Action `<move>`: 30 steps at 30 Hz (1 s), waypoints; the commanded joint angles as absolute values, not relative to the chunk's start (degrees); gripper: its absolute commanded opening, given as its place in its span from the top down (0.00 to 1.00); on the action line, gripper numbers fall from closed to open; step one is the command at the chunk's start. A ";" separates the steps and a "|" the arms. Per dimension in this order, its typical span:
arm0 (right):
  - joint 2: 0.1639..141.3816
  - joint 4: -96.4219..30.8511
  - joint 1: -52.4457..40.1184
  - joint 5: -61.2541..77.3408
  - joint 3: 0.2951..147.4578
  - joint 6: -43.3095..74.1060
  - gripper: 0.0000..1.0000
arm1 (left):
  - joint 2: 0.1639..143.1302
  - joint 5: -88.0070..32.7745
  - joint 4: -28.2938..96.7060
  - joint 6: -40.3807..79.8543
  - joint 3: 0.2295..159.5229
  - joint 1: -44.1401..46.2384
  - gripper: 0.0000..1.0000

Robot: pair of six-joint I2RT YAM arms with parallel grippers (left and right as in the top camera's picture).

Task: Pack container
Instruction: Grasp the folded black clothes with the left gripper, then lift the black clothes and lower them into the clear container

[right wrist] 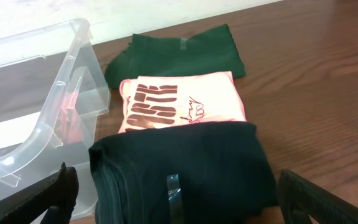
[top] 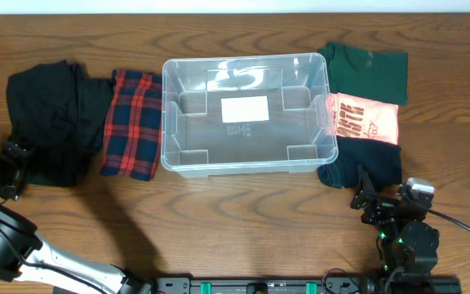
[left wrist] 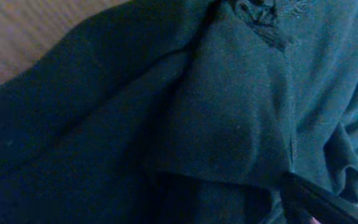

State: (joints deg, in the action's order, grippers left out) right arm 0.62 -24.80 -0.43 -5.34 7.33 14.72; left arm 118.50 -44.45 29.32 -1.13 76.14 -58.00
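Plaid cloth, pink tee — wood tbl

So the right claw sits just before the nearest shirt; straight beyond it comes the middle shirt, then the far shirt. Ahead-left of it on the bench lies the container, against that row. Over to the left claw, at the heap; the folded cloth lies to its right, beside the container.

Right fingers spread wide apart
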 commanded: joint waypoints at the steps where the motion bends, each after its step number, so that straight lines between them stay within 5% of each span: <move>1: 0.30 -24.84 -0.05 -5.34 7.16 15.42 0.01 | 119.92 -46.06 29.02 -2.57 76.29 -55.51 0.43; 4: 0.30 -24.84 -0.05 -5.34 7.16 15.42 0.01 | 119.83 -46.13 29.54 -2.57 76.31 -55.20 0.81; 6: 0.30 -24.84 -0.05 -5.34 7.16 15.42 0.01 | 119.44 -47.16 30.30 -2.55 76.31 -55.61 0.92; 19: 0.30 -24.84 -0.05 -5.34 7.16 15.42 0.01 | 92.27 -63.05 30.46 7.46 76.49 -59.13 0.94; 30: 0.30 -24.84 -0.05 -5.34 7.16 15.42 0.01 | 63.42 -63.02 20.32 22.39 76.49 -45.28 0.94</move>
State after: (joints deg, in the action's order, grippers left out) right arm 0.62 -24.82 -0.43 -5.34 7.33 14.72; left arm 68.36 -56.88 23.90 16.34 74.96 -50.26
